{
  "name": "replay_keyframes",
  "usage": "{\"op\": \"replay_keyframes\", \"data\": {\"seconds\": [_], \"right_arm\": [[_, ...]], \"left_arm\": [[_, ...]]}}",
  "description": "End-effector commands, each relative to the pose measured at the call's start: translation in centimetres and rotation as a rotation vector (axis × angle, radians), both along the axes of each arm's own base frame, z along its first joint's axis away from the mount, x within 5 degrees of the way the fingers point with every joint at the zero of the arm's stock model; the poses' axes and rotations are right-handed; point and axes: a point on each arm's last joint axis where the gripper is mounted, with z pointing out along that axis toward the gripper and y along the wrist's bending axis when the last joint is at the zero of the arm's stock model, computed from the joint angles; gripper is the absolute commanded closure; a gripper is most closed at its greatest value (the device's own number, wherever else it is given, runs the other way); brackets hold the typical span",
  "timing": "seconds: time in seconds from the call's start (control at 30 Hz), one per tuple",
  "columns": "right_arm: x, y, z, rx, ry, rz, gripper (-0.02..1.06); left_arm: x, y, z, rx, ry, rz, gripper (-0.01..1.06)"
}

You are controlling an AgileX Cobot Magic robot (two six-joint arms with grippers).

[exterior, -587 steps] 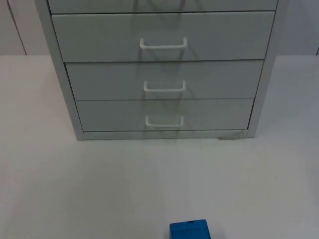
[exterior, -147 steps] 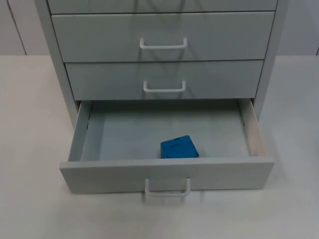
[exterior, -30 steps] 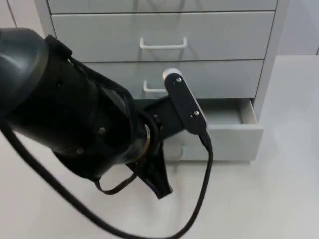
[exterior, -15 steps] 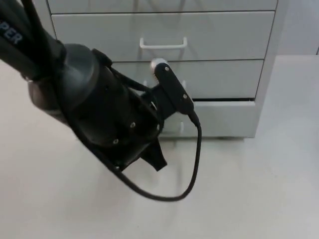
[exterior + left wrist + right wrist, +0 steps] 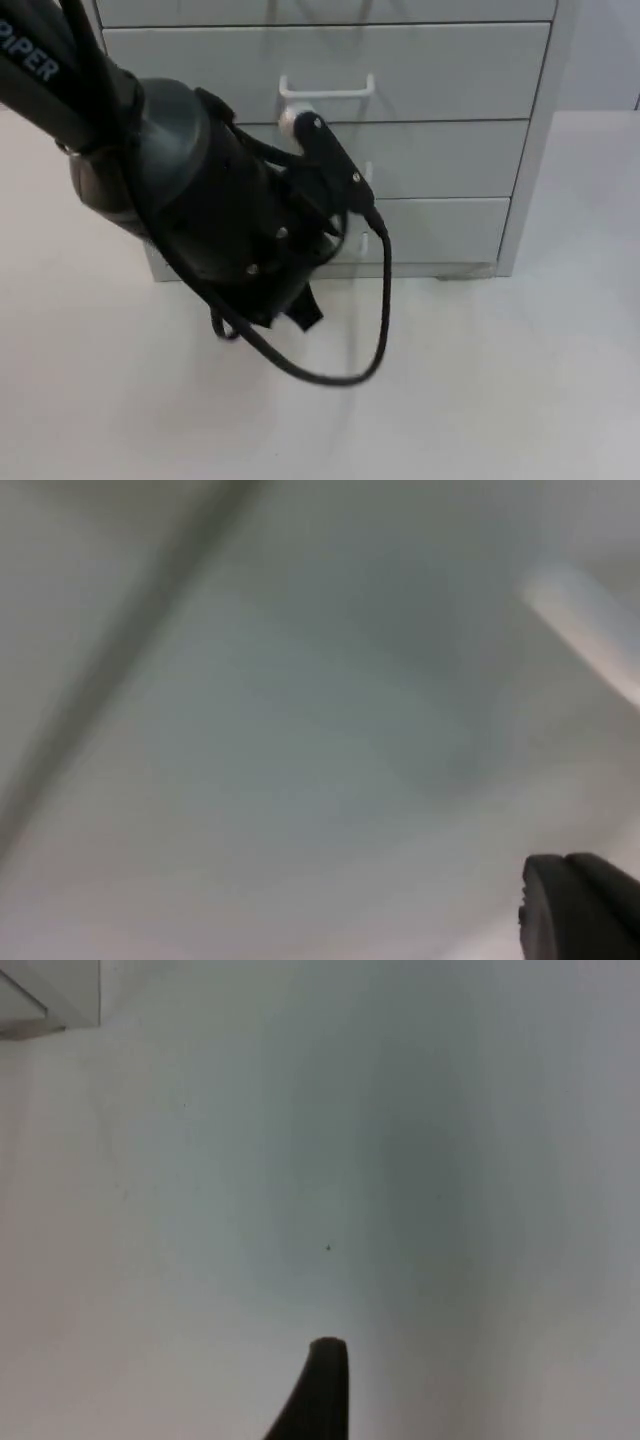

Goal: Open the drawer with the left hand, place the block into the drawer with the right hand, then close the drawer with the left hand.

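A grey drawer cabinet (image 5: 530,150) stands on a white table (image 5: 480,400) against the far side; its bottom drawer (image 5: 440,232) sits flush with the cabinet front, closed, with the middle drawer (image 5: 450,158) and the upper drawer (image 5: 440,70) above it, each bearing a white handle; the upper drawer's handle (image 5: 325,88) is in plain sight; the block lies out of sight, nowhere on the open table. The left arm (image 5: 200,210), a bulky black body, reaches in over the table and covers the left half of the cabinet front; the left tool (image 5: 305,312) hangs low before the bottom drawer, near the table; whether it is released or clenched cannot be told. In the left wrist view a pale grey panel and a white bar (image 5: 585,620) pass close by. The right tool (image 5: 318,1390) waits over bare table, with a cabinet corner (image 5: 50,995) nearby; its state cannot be told.
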Motion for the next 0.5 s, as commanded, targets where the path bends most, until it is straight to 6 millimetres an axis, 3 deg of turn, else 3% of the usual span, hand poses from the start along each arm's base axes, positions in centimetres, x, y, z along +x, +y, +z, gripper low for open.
{"op": "replay_keyframes", "data": {"seconds": [0.0, 0.1, 0.13, 0.17, 0.27, 0.47], "right_arm": [[-0.1, 0.0, 0.1, 0.0, -0.014, 0.003, 0.26], [-0.1, 0.0, 0.1, 0.0, -0.014, 0.003, 0.26], [-0.1, 0.0, 0.1, 0.0, -0.014, 0.003, 0.26], [-0.1, 0.0, 0.1, 0.0, -0.014, 0.003, 0.26], [-0.1, 0.0, 0.1, 0.0, -0.012, 0.003, 0.26], [-0.1, 0.0, 0.0, 0.0, -0.011, 0.003, 0.26]], "left_arm": [[-1.3, -0.7, 0.8, 0.006, 0.044, 0.013, 1.05], [-3.7, -2.0, 2.4, -0.036, 0.146, -0.002, 1.05], [-5.1, -2.8, 3.8, -0.081, 0.206, -0.035, 1.05], [-5.1, -2.8, 3.8, -0.081, 0.206, -0.035, 1.05], [-7.2, -3.6, 6.7, -0.183, 0.305, -0.1, 1.05], [-8.7, -2.9, 10.3, -0.315, 0.438, -0.168, 1.05]]}}
